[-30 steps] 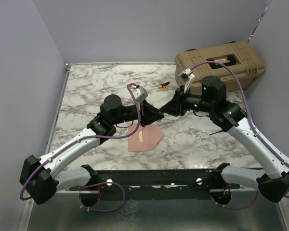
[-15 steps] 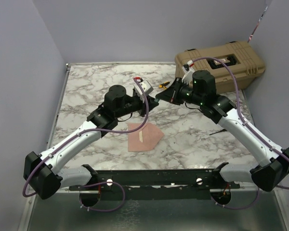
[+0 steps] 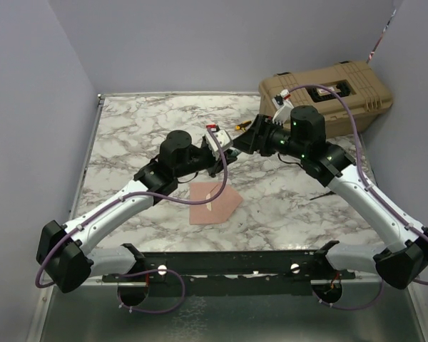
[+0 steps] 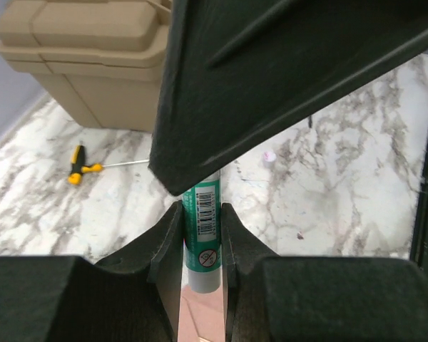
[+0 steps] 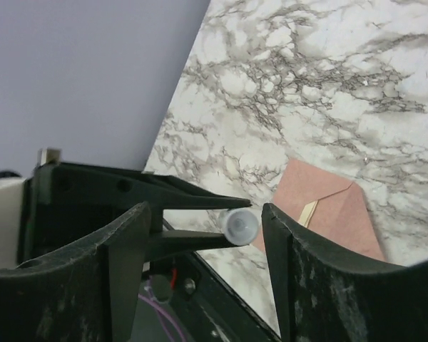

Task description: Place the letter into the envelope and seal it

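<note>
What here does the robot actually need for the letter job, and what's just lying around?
For the job: the envelope; the glue stick, clamped in the left gripper; the right gripper, open near the stick's end.
Lying about: the tan case; the yellow screwdriver.

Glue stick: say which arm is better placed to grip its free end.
Right, probably: the right fingers, open, flank the tip of the glue stick, while the left fingers clamp its body.

Salmon-tan envelope (image 3: 212, 202), white grey-veined marble table (image 3: 143, 121), green tube (image 4: 202, 228) (barcoded label)
</note>
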Action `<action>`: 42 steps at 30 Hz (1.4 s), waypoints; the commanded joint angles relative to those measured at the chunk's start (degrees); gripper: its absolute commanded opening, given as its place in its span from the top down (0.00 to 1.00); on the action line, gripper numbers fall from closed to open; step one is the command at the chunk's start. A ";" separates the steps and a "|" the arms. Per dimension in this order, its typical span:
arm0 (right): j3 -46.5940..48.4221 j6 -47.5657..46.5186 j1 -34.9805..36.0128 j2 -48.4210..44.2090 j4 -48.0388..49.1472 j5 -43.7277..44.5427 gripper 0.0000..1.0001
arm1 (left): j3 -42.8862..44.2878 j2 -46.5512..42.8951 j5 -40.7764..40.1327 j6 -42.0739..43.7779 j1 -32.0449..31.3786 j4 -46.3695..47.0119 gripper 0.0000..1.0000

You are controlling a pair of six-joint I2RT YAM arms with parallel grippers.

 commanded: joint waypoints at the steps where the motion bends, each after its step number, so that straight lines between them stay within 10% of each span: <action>1: -1.38 -19.34 0.12 -3.63 -3.73 -8.96 0.33 | -3.07 -2.48 8.87 -3.51 -0.30 0.99 1.00; 15: -0.72 -43.42 0.11 -7.11 -17.97 -29.95 0.34 | -3.66 -4.89 29.10 -3.76 -0.18 -2.60 1.00; 30: 0.14 -42.19 0.11 -2.98 -17.11 -31.91 0.92 | -1.11 -1.57 29.16 -2.21 -0.08 -4.80 1.00; 42: -11.30 5.88 0.28 -3.34 7.45 -5.06 0.99 | -1.88 -1.53 -0.81 -0.36 0.45 -4.00 1.00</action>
